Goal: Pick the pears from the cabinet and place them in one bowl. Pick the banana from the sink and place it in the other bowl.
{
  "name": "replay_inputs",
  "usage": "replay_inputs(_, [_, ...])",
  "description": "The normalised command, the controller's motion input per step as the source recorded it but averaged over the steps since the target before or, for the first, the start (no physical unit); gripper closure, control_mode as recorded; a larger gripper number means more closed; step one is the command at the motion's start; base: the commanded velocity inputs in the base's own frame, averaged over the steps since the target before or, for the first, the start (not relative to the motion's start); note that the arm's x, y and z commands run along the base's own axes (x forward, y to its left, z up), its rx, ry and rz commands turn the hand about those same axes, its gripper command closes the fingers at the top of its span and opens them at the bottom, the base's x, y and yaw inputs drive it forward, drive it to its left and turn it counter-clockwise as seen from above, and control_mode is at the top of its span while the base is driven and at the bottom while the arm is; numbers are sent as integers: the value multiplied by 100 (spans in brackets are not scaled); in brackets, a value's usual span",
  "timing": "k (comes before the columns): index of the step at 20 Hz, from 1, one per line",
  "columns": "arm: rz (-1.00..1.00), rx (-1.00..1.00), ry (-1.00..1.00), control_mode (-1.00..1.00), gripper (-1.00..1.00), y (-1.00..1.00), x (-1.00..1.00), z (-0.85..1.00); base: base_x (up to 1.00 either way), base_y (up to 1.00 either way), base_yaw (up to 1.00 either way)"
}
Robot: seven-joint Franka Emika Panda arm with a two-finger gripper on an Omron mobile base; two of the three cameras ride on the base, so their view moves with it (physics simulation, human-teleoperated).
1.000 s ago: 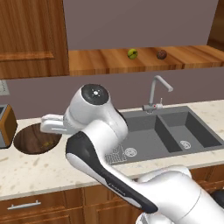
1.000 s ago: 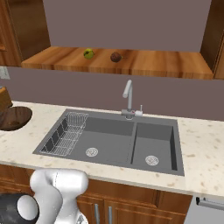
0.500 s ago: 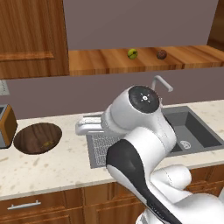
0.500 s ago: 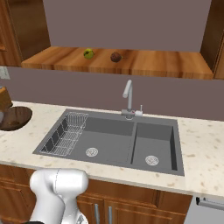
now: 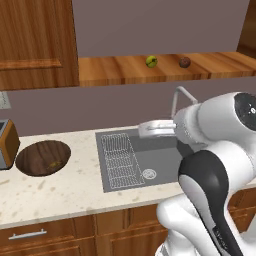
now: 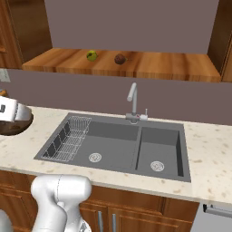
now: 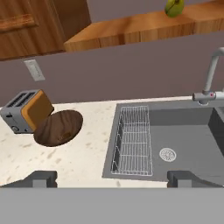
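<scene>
Two pears sit on the open cabinet shelf (image 5: pixel 115 70): a yellow-green pear (image 5: pixel 151 61) and a reddish-brown pear (image 5: pixel 185 62), the same pair as the green pear (image 6: pixel 92 55) and brown pear (image 6: pixel 120 59). The wide wooden bowl (image 5: pixel 35 152) rests on the counter left of the sink (image 5: pixel 165 165), and a small yellowish banana (image 5: pixel 54 163) lies inside it. My gripper (image 5: pixel 142 131) hangs open and empty in front of the sink, pointing left. In the hand view my gripper (image 7: pixel 113 179) looks at the sink's left side. The bowl for the pears is out of view.
A toaster (image 7: pixel 26 109) stands just left of the wooden bowl. A white wire rack (image 5: pixel 120 160) fills the sink's left side, and a curved faucet (image 6: pixel 132 102) rises behind the basins. A wall outlet (image 7: pixel 34 70) is above the toaster. My white arm blocks the right of the left base view.
My arm has swung right, from over the wooden bowl to in front of the sink. The gripper has stayed open and empty. The pears have not moved.
</scene>
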Motion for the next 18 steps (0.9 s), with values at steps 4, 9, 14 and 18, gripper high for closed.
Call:
replay_inputs(4, [0, 0, -17, -100, -100, -96, 0, 66, 0, 0, 0])
replay_inputs(9, [-1, 0, -12, -100, -100, -83, 4, 63, 0, 0, 0])
replay_inputs(14, [-5, 0, -2, -100, -100, -42, 27, 76, 0, 0, 0])
replay_inputs(18, [-8, 0, 0, -100, -100, -21, 34, 64, 0, 0, 0])
